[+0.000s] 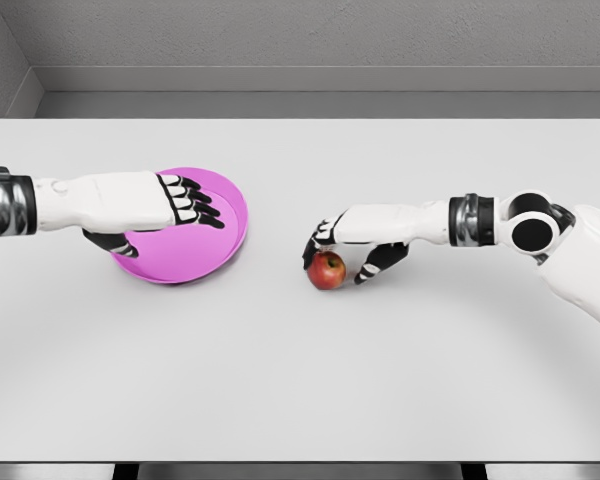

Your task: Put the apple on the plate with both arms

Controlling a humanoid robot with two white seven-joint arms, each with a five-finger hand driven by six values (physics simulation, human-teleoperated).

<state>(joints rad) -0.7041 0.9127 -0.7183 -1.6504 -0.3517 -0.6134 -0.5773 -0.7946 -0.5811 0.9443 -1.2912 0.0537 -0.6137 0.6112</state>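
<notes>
A red apple [327, 271] sits on the white table near the middle. My right hand [338, 262] is cupped over it from the right: the fingers [320, 238] curl over its top left and the thumb [372, 264] hangs just off its right side with a small gap. A pink plate [225, 235] lies left of the apple. My left hand [170, 232] hovers open over the plate, holding nothing.
The white table [300, 380] reaches to a grey wall at the back. About a hand's width of bare tabletop separates the plate from the apple.
</notes>
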